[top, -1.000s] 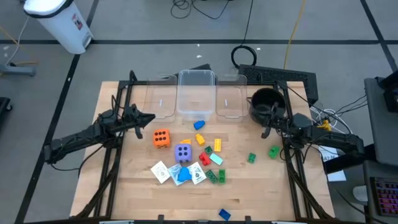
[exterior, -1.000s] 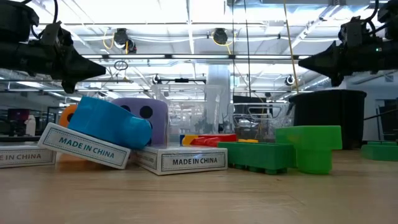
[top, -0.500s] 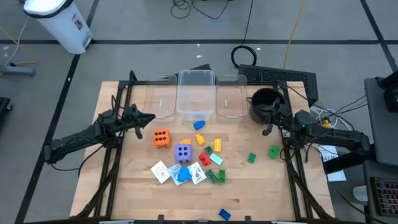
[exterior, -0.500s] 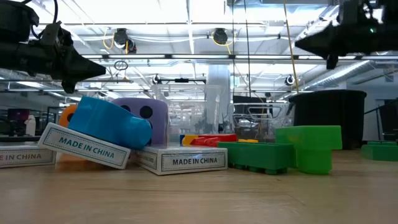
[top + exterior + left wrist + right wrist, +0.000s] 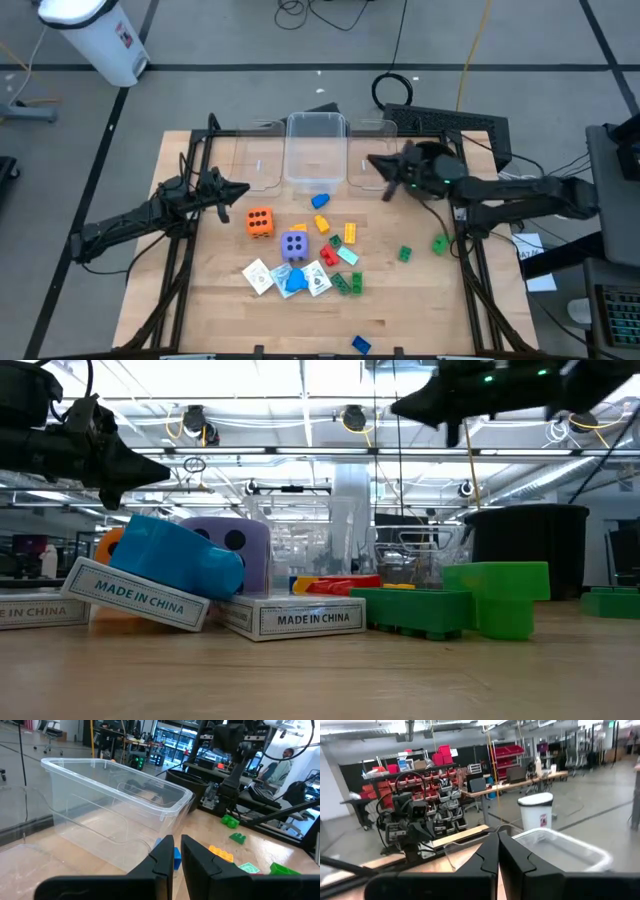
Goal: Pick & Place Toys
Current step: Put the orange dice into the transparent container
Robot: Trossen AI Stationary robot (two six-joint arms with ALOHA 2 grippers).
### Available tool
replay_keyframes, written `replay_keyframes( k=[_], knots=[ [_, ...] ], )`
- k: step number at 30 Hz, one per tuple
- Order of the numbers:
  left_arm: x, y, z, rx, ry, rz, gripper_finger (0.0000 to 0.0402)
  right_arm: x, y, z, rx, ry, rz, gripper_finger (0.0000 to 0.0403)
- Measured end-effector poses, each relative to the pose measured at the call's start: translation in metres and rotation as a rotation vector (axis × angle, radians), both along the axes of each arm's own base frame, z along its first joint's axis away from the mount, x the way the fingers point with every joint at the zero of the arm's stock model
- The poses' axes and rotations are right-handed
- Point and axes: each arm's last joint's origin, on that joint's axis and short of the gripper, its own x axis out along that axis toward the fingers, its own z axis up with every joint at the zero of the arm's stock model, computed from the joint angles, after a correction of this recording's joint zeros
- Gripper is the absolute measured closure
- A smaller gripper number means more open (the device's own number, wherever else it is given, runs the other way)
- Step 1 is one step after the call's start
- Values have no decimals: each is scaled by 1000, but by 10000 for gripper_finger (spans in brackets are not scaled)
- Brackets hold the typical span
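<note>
orange (image 5: 259,222) and purple (image 5: 294,244) dotted dice, seemingly foam — both arms' fingers pressed together.

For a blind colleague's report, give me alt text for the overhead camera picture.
Toys, including an orange die and a purple die, lie scattered on a wooden table. The shut left gripper hovers beside them; the shut right gripper hangs near a clear bin.

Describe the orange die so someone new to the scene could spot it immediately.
Start at the wooden table and the clear bin with two open lid flaps along its far edge. Just in front of the left flap, at the left end of the toy cluster, sits the orange die. Its only look-alike, the purple die, lies beside it; every other toy is a small brick or card.
</note>
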Motion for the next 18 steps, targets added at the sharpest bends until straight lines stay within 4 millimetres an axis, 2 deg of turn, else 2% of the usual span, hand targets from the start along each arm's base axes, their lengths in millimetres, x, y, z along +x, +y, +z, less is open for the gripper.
replay_keyframes(
  k=[3, 7, 11, 18],
  knots=[
    [0, 0, 0, 0, 0, 0, 364, 19, -4, -10, 78, -5, 9, 399],
    [0, 0, 1, 47, 9, 15, 364, 31, -6, -20, 189, -63, 21, 399],
    [0, 1, 2, 69, 2, 33, 364, 33, -7, -21, 243, -94, 27, 399],
    [-1, 1, 15, -113, -194, 26, 364, 25, -5, -8, 235, -153, 34, 399]
  ],
)
